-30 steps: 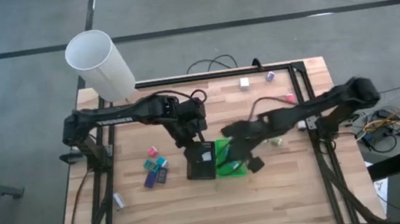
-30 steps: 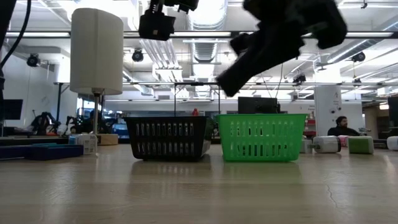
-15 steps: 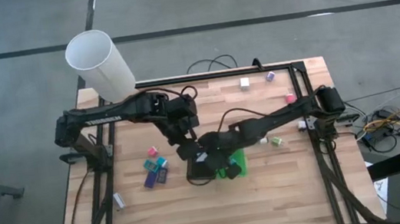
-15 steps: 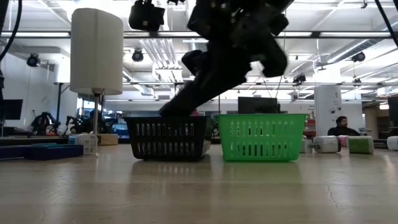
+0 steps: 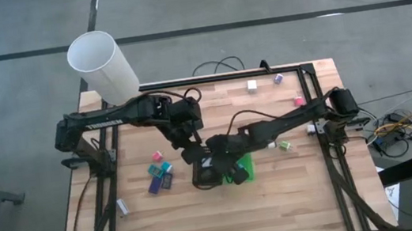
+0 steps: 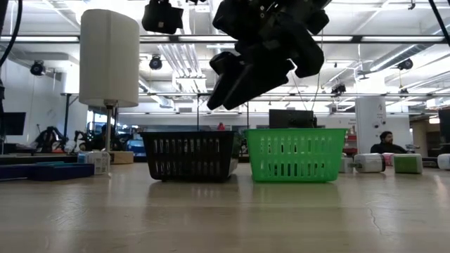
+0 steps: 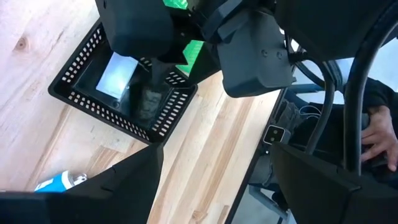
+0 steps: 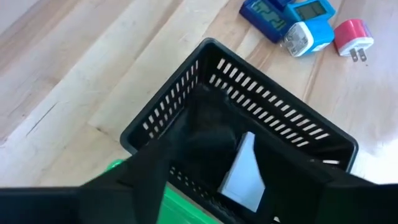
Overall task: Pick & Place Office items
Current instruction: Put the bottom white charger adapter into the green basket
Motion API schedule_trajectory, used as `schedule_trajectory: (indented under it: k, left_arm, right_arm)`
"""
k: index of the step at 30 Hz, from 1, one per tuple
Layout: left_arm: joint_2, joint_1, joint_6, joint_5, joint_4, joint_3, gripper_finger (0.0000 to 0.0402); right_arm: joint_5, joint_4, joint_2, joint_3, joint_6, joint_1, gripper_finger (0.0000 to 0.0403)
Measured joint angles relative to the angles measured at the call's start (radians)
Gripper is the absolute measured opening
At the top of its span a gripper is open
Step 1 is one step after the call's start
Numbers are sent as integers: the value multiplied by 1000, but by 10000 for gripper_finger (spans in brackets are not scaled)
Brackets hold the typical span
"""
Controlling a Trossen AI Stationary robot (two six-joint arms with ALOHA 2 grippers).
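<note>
While the right tool (image 8: 205, 186) hovers open, a flat item (image 8: 242, 171) lies below — in the black basket (image 8: 186, 93).

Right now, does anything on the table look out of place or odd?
Nothing spilled or damaged. Both arms crowd one spot: the right pincer hangs over the black basket, the left pincer close beside. Loose office items lie scattered on the table.

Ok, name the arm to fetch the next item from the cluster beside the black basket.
Left. The left gripper hangs nearer the cluster; the right gripper is over the black basket.

Two baskets (image 5: 207, 173) side by side, blocks (image 5: 159, 174) left
</note>
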Motion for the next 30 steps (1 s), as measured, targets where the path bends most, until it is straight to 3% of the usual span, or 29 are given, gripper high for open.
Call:
schedule_trajectory:
  k: [5,12,16,22,26,30]
  left_arm:
    - [0,-1,2,-2,-12,0,303]
    - [0,-34,98,-95,-79,-1,303]
    - [-2,-97,217,-234,-112,-2,303]
    - [-54,-259,237,-584,-90,-102,303]
    - [-115,-404,190,-782,133,-286,303]
    - [-167,-529,212,-926,602,-528,303]
  right_arm:
    - [53,-29,-23,-2,10,0,281]
    - [145,-132,-186,-46,99,2,285]
    - [177,-127,-339,-125,194,9,285]
    - [188,16,-590,-378,373,52,285]
    - [257,239,-739,-600,448,99,286]
    - [262,520,-829,-794,489,125,286]
